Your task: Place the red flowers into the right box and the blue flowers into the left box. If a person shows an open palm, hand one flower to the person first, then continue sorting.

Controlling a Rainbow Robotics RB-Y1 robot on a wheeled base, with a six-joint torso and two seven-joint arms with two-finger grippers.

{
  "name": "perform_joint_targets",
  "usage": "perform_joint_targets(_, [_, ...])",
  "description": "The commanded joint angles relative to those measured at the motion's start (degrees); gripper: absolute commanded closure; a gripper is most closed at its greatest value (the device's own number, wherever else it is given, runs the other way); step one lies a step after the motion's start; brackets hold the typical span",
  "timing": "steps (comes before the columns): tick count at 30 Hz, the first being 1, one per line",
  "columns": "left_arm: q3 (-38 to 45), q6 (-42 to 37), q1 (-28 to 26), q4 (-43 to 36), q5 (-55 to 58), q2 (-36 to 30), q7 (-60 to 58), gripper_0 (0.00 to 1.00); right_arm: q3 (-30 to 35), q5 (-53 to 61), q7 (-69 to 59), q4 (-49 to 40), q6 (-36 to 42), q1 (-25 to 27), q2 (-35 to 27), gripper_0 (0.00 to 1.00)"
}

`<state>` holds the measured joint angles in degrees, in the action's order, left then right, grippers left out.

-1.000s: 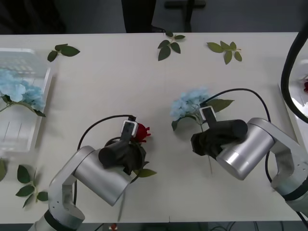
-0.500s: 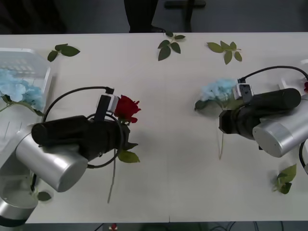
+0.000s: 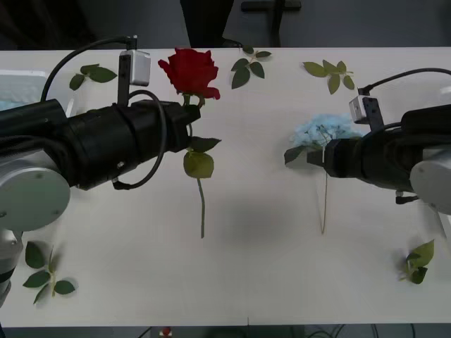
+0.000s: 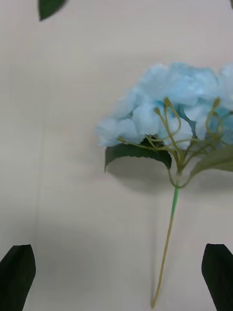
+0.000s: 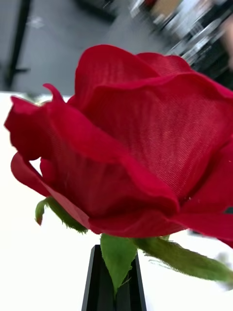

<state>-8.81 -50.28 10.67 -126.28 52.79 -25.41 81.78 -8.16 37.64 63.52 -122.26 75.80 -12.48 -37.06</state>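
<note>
My left gripper (image 3: 189,113) is shut on the stem of a red flower (image 3: 189,70), a rose held upright above the table. Its bloom (image 5: 126,141) sits just above the closed black fingers (image 5: 114,286), and its stem hangs down free. A blue flower (image 3: 320,130) lies on the table at the right, its thin stem (image 3: 324,204) pointing toward the near edge. My right gripper (image 3: 313,156) is over it and open, with the stem (image 4: 167,238) running between the spread fingertips (image 4: 17,272). The left box (image 3: 28,77) peeks out behind my left arm. My right arm hides the right box.
Loose leaf sprigs lie at the far edge (image 3: 248,67) (image 3: 330,74) (image 3: 91,73), at the near right (image 3: 417,262) and at the near left (image 3: 44,273). A person's dark trousers (image 3: 204,21) stand beyond the table; no hand is in view.
My left arm lifted the rose off the table and carried it toward the far side. My right gripper moved right, and the blue flower moved with it.
</note>
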Motion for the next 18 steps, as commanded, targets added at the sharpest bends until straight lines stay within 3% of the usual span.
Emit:
perform_joint_targets(1, [0.4,3.5,2.5,0.4,6.1,0.7,7.7,1.0,5.2,6.1,11.5,-1.9,0.1,-0.6,-0.1,0.0])
perform_joint_targets(11, [0.5,4.7,4.4,4.9,10.8,9.3,13.5,1.0,14.0,22.7,30.4,-1.8,0.1,-0.6,2.2,0.0])
perform_joint_targets(18, [0.7,5.5,6.8,10.4,10.2,16.6,15.1,1.0,18.8,41.0,38.6,3.0,2.3,-0.6,4.1,0.0])
